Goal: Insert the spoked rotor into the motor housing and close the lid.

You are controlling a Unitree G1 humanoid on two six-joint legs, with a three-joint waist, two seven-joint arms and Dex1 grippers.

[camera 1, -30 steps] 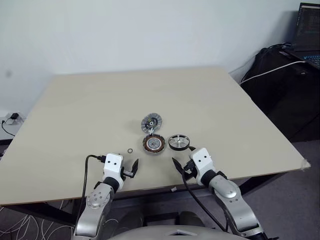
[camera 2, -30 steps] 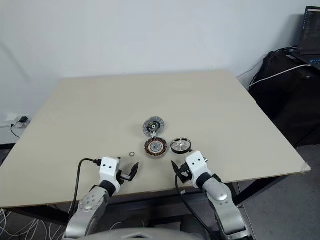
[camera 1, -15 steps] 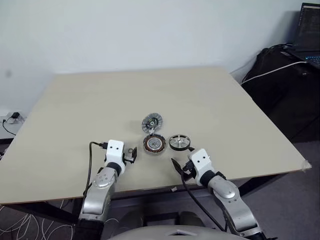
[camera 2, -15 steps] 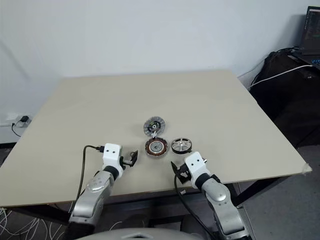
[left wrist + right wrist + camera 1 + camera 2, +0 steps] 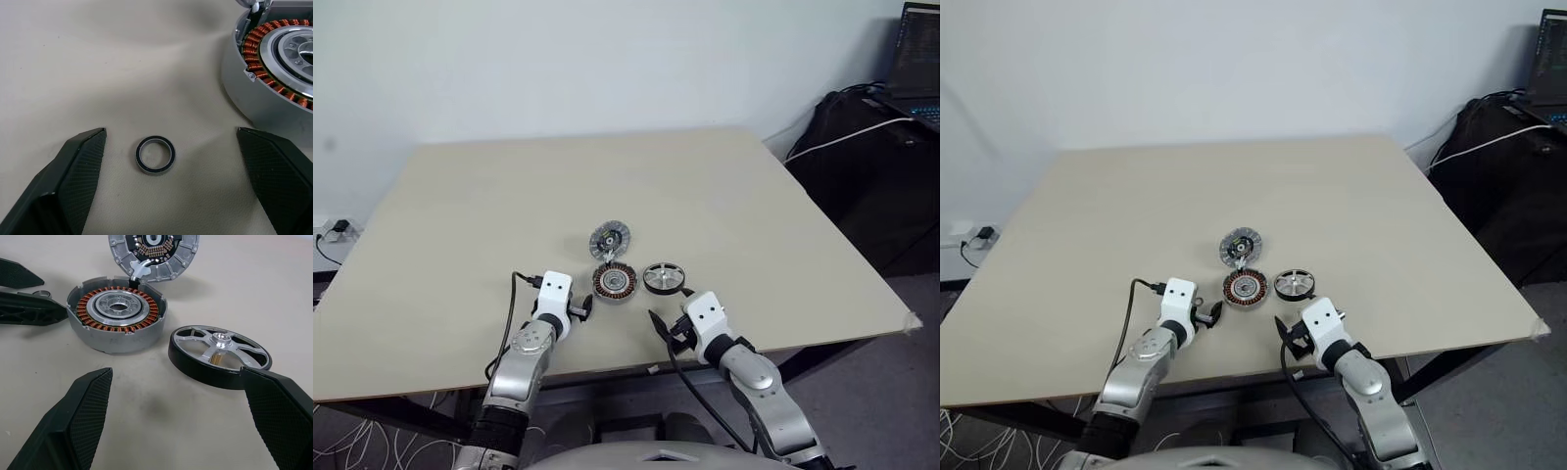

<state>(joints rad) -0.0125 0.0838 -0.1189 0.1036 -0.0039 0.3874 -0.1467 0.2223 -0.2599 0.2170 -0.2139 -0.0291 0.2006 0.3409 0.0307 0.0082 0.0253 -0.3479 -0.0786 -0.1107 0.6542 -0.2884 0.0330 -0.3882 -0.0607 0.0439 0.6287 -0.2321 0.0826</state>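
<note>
The motor housing (image 5: 615,282), a round metal base with copper windings, sits near the table's front edge. The lid (image 5: 610,237), a silver ribbed disc, leans tilted at the housing's far side. Just right of the housing lies the spoked rotor (image 5: 664,278), a dark ring with silvery spokes. My left gripper (image 5: 581,305) stands open just left of the housing, its fingers (image 5: 73,181) on either side of a small black O-ring (image 5: 155,154) without touching it. My right gripper (image 5: 177,373) is open and empty, close in front of the rotor (image 5: 220,355) and the housing (image 5: 117,316).
The beige table (image 5: 509,196) stretches far behind and to both sides of the parts. A dark bag with a white cable (image 5: 871,147) and a laptop (image 5: 915,59) stand off the table at the right.
My left gripper has moved forward and right along the table's front, up to the housing's left side and over the O-ring. The right gripper has stayed put.
</note>
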